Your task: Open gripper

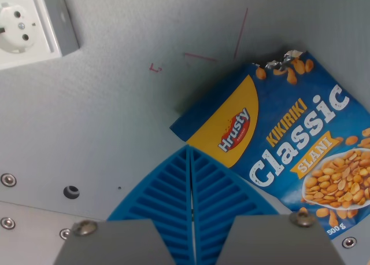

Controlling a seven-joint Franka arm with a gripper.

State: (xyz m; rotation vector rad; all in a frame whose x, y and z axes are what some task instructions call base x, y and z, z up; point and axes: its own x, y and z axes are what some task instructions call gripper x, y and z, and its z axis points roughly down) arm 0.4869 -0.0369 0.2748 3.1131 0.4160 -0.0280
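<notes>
The end effector (190,152), two ribbed blue plastic fingers, is pressed together over a glossy peanut bag (289,143).

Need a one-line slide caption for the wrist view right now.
Wrist view: blue ribbed gripper with fingertips pressed together at the edge of a Hrusty Classic peanut bag on a grey surface, wall socket upper left.

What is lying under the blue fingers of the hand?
The lower left edge of the peanut bag runs under the fingers of the hand, on the grey table. How far the bag continues beneath them is hidden.
</notes>
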